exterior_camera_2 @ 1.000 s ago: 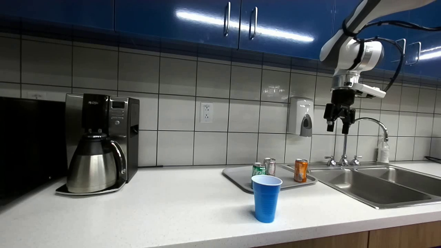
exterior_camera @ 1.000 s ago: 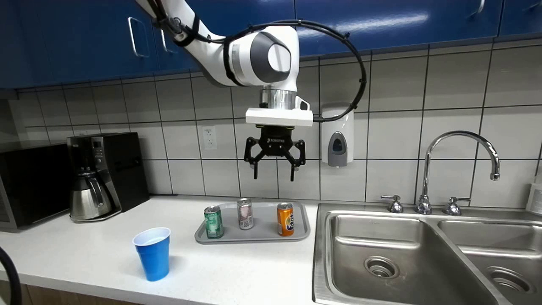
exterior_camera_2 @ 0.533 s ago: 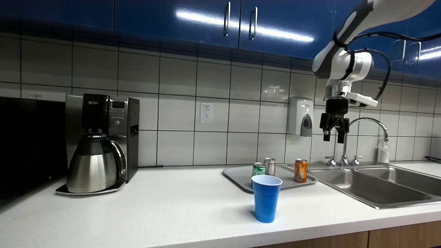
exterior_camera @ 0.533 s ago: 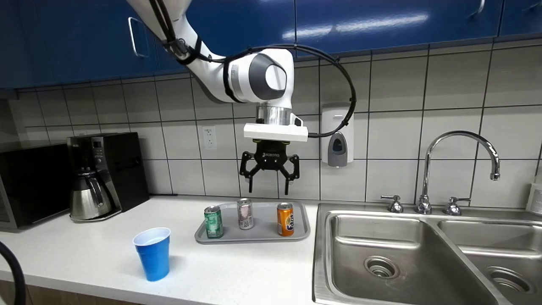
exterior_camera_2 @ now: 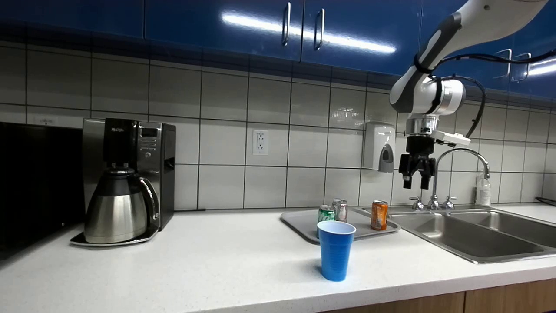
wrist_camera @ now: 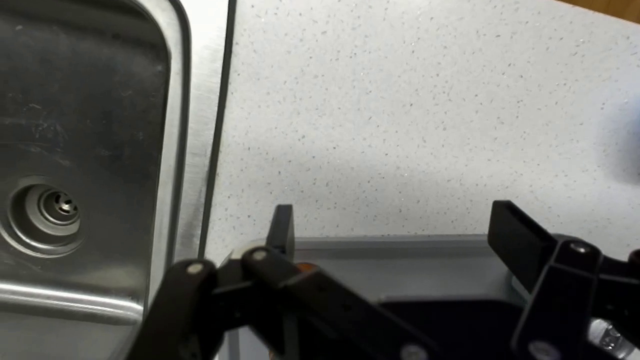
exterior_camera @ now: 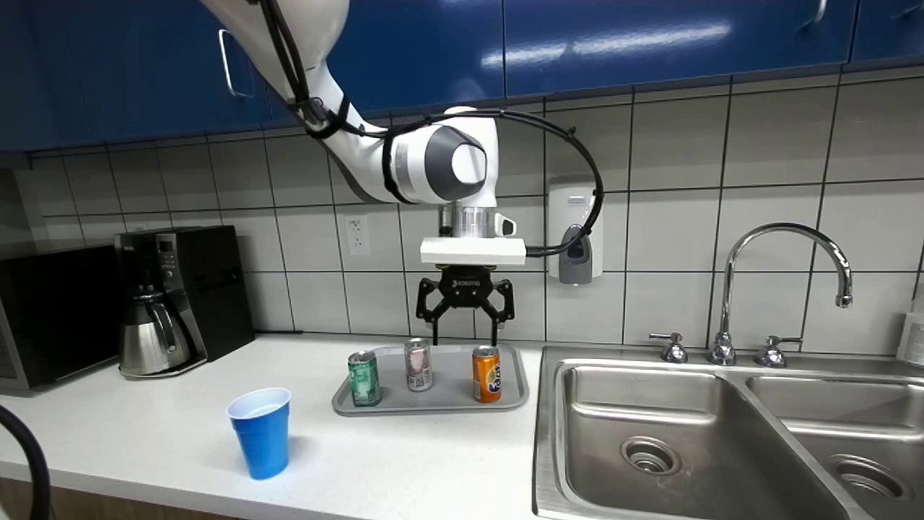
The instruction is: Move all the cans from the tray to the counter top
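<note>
The green can (exterior_camera: 364,379), the silver-grey can (exterior_camera: 418,365) and the orange can (exterior_camera: 486,375) stand upright on the grey tray (exterior_camera: 451,379). The tray lies on the white counter top (exterior_camera: 404,462) against the wall. My gripper (exterior_camera: 465,341) is open and empty, pointing down above the tray; it also hangs above can height in an exterior view (exterior_camera_2: 415,185). In the wrist view, the jaws (wrist_camera: 392,220) are wide apart over the tray edge (wrist_camera: 400,242). A sliver of the orange can (wrist_camera: 306,267) shows behind a finger; the silver-grey can is hidden there.
A blue cup (exterior_camera: 261,433) stands on the counter in front of the tray and partly hides the green can in an exterior view. The steel sink (exterior_camera: 642,419) and faucet (exterior_camera: 729,289) adjoin the tray. A coffee maker (exterior_camera_2: 126,182) and a soap dispenser (exterior_camera: 575,238) are near.
My gripper has come down toward the tray, with a slight sideways shift, staying open. The cans, tray and cup have not moved.
</note>
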Robot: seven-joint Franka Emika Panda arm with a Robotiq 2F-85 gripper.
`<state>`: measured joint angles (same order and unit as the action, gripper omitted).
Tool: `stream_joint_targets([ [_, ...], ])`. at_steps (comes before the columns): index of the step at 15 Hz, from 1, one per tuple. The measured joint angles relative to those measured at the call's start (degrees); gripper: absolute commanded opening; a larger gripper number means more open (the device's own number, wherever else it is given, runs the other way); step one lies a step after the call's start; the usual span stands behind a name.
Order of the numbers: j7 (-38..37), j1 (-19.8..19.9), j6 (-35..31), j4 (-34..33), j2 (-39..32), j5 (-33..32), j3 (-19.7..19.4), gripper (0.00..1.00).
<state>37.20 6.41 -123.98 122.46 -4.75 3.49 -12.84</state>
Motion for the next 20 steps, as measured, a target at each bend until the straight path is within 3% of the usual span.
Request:
stream_joint_targets([
  [13, -1.66, 0.73, -15.37, 1.54, -6.66, 1.61, 2.43, 1.0],
  [20, -5.12, 2.05, -19.14, -2.6, -12.64, 1.93, 4.26, 1.0],
])
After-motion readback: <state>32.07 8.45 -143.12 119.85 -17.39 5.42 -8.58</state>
